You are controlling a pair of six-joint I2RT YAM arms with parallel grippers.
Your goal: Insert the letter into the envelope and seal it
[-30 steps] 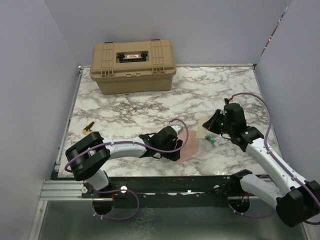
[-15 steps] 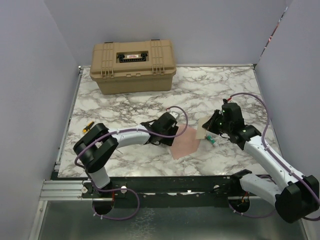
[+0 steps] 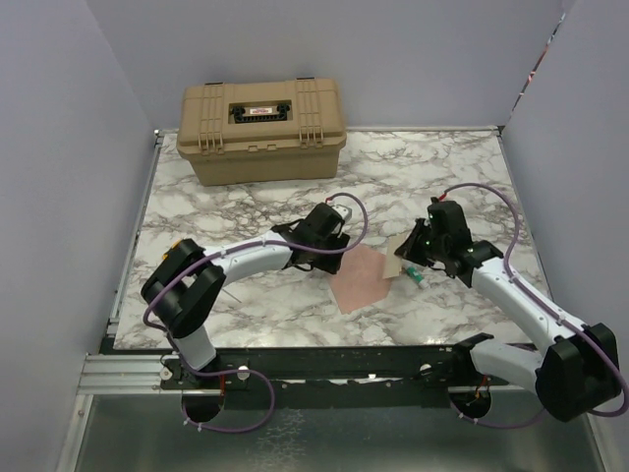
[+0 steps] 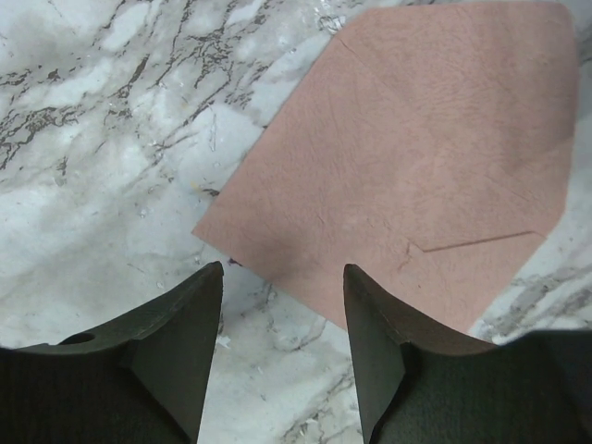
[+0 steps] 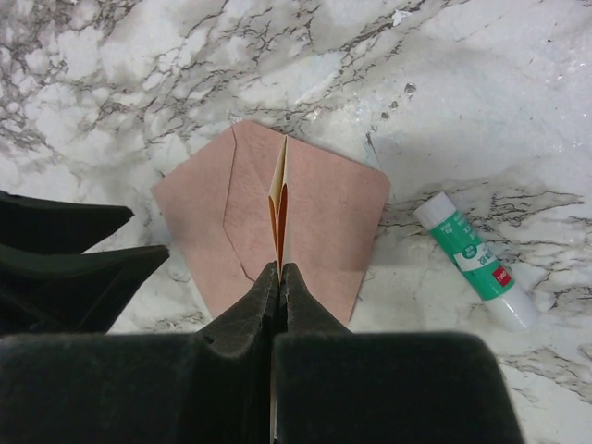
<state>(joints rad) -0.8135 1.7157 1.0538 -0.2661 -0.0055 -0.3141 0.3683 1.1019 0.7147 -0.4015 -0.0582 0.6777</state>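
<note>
The pinkish-brown envelope [image 3: 362,278] lies flat on the marble table, and its pointed flap line shows in the right wrist view [image 5: 227,217]. My right gripper [image 3: 413,248] is shut on the tan-orange letter [image 5: 280,194]. It holds the sheet edge-on just above the envelope's right part, and the letter [image 3: 400,253] shows as a tan patch in the top view. My left gripper [image 4: 282,277] hovers open at the envelope's [image 4: 416,157] left corner with nothing between its fingers [image 4: 185,314]. It stands at the envelope's far-left side [image 3: 332,260].
A green and white glue stick [image 5: 472,259] lies just right of the envelope [image 3: 417,278]. A tan plastic toolbox [image 3: 261,130] stands at the back left. Grey walls close in the table on three sides.
My left gripper has drawn back from over the envelope toward the back, uncovering it. My right gripper has come down slightly with the letter still in it.
</note>
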